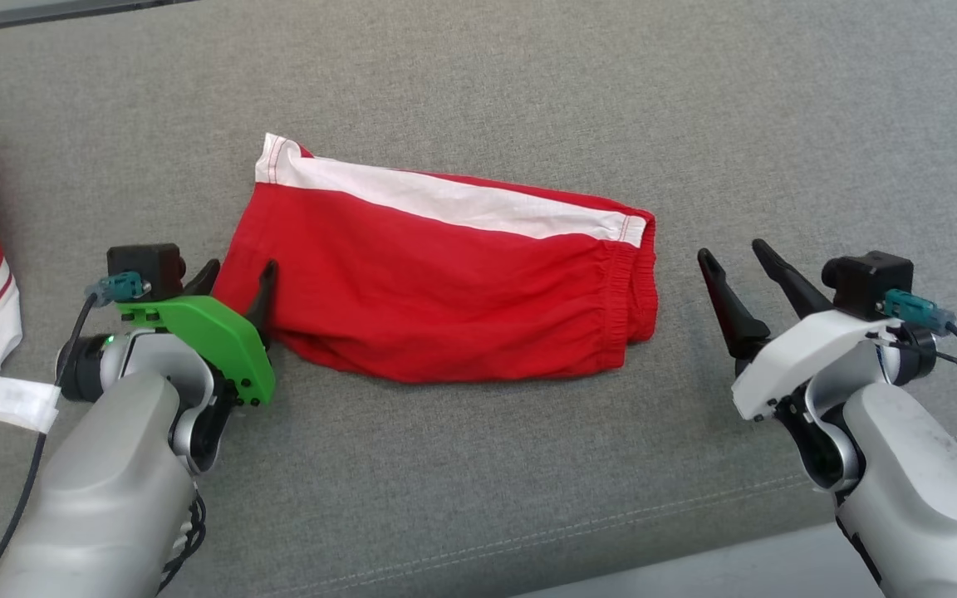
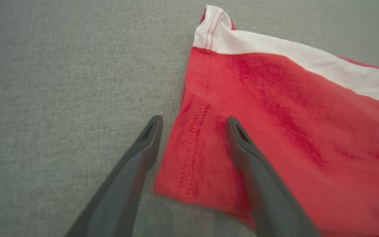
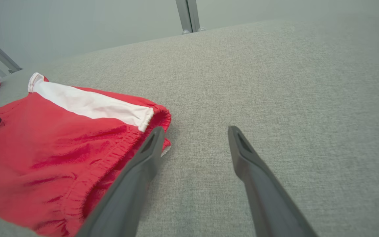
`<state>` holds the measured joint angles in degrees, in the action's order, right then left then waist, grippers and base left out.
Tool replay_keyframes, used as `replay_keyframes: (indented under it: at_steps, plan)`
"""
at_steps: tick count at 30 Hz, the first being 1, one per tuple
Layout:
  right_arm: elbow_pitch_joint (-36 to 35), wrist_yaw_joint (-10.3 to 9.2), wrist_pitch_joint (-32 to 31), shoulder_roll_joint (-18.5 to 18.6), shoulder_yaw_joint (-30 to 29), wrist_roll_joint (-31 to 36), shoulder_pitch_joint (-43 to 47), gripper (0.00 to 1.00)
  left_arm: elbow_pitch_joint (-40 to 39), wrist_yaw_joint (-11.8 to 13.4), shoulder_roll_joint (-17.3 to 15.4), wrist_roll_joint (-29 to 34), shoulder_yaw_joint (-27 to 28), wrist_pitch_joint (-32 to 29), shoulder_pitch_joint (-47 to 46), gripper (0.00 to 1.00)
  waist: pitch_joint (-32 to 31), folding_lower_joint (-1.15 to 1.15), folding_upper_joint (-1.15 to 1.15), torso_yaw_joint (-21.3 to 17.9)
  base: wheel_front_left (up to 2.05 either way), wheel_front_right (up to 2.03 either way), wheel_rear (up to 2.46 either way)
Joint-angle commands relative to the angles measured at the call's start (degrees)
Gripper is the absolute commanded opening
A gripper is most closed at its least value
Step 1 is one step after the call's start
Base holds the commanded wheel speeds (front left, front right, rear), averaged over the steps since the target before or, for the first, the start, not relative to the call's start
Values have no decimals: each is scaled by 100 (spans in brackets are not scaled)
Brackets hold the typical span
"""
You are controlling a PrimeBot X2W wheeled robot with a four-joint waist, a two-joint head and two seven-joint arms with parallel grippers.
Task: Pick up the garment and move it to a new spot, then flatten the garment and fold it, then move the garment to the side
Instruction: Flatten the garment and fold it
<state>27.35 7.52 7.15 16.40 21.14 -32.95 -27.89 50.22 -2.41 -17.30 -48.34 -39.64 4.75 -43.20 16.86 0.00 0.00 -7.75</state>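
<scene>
We see the red shorts (image 1: 445, 282) folded flat at the middle of the grey cushion (image 1: 478, 83), with a white stripe along the far edge and the waistband to the right. Our left fingers (image 1: 264, 291) spread wide over the left hem, and our right fingers (image 1: 728, 303) spread wide, empty, beside the waistband.

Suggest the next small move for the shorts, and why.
Probably ease the right gripper left onto the waistband. It stands open over the grey surface, apart from the red shorts, while the open left gripper straddles the hem edge. Then both ends could be gripped for the next fold or move.
</scene>
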Motion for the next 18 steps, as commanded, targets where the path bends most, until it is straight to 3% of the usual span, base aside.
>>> replay_keyframes:
  at_steps: [1, 11, 12, 13, 14, 18]
  plan:
    - [-237, -5, -45, 4, -189, 107, 261, 100, -63, 50, -36, -129, 72, -19, 184, 100, -144, 0, 0, 52, 0, 0, 0]
    - [-1606, -5, -721, -261, -803, 609, 1072, 100, -26, 157, -36, -520, 218, -479, 517, 100, -80, 0, 0, -283, 0, 0, 0]
    - [-1709, -5, -774, -282, -851, 644, 1121, 100, -27, 129, -19, -550, 218, -512, 540, 92, -81, 0, 0, -302, 0, 0, 0]
    - [-1803, -5, -821, -306, -894, 682, 1165, 100, -37, 113, -3, -567, 220, -514, 557, 40, -84, 0, 0, -315, 0, 0, 0]
    - [-1883, -5, -863, -340, -933, 709, 1205, 100, -58, 85, 7, -586, 222, -488, 572, 0, -90, 0, 0, -324, 0, 0, 0]
    - [-2061, -5, -958, -409, -1052, 787, 1323, 100, -98, 86, 14, -573, 203, -427, 614, 0, -133, 0, 0, -304, 0, 0, 0]
